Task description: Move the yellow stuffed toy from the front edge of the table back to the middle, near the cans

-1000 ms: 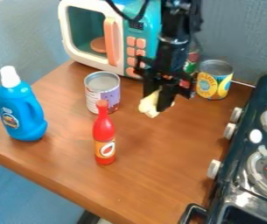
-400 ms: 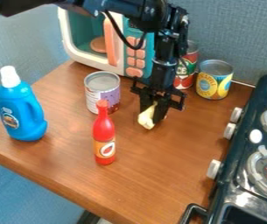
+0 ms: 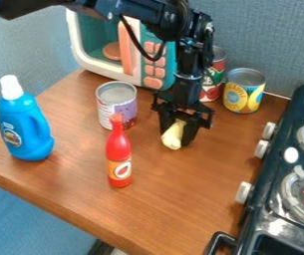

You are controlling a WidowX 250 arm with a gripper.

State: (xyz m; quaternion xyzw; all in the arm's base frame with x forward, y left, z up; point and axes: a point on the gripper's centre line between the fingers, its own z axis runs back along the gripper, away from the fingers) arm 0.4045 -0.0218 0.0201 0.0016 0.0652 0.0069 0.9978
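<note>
Grasp complete, nothing released: my hand (image 3: 177, 135) is holding a pale-yellow object (image 3: 173, 137), right of the red bottle (image 3: 118, 149).

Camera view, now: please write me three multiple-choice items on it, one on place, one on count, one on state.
1. Where is the blue plastic bottle with a white cap?
A. In the microwave
B. On the brown wooden counter's left side
C. On the stove

2. How many metal cans stand there?
A. Two
B. Three
C. Five

3. The pale yellow, irregular object is:
A. held
B. lying loose
C. inside a can

1: B, it stands near the left edge.
2: B, the purple-labelled, red-and-green and yellow-labelled cans.
3: A, it sits between the black gripper's fingers.
</note>
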